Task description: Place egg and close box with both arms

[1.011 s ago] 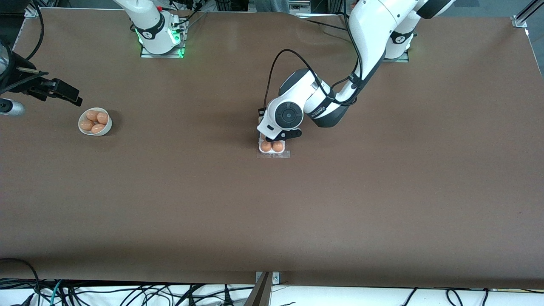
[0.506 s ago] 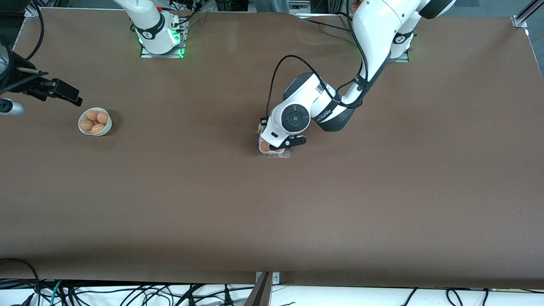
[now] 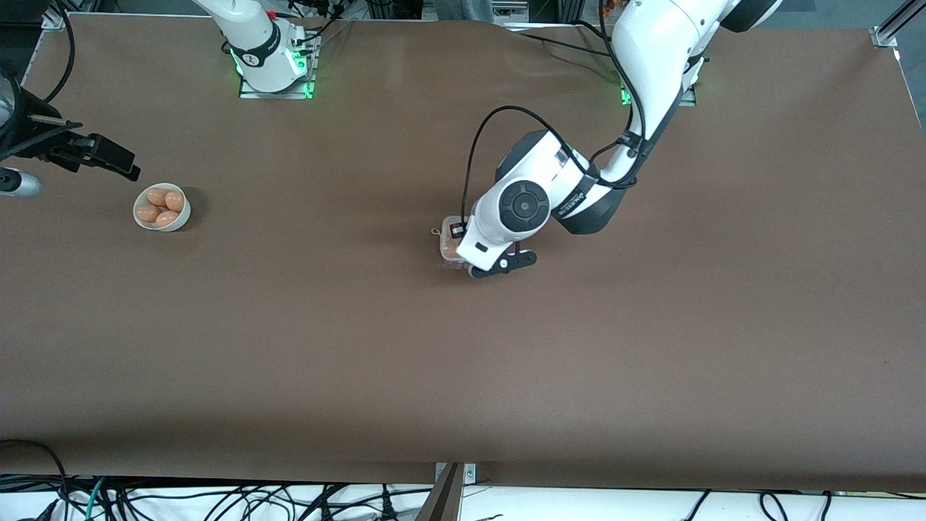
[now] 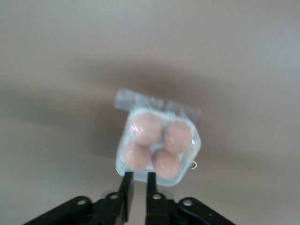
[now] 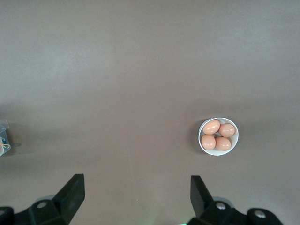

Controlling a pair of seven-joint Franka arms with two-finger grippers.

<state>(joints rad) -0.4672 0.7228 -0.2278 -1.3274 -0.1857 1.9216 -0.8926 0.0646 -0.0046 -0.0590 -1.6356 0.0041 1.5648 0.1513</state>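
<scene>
The box (image 3: 448, 247) sits mid-table, mostly hidden under my left arm's wrist. In the left wrist view the box (image 4: 123, 161) holds four orange-brown eggs (image 4: 147, 128) under clear plastic, with a clear flap (image 4: 157, 104) along one side. My left gripper (image 4: 138, 177) is above the box's rim on the side farther from the front camera (image 3: 499, 269). Its fingers are drawn to a narrow gap with nothing between them. My right gripper (image 5: 136, 192) is wide open and empty, high over the right arm's end of the table, and waits.
A round white bowl (image 3: 161, 208) with several eggs stands toward the right arm's end of the table; it also shows in the right wrist view (image 5: 218, 136). Black cables run along the table's edge nearest the front camera.
My left gripper has moved through the air toward the front camera, from beyond the box to above its farther rim. The two eggs seen before are now under the wrist. The right arm has not moved.
</scene>
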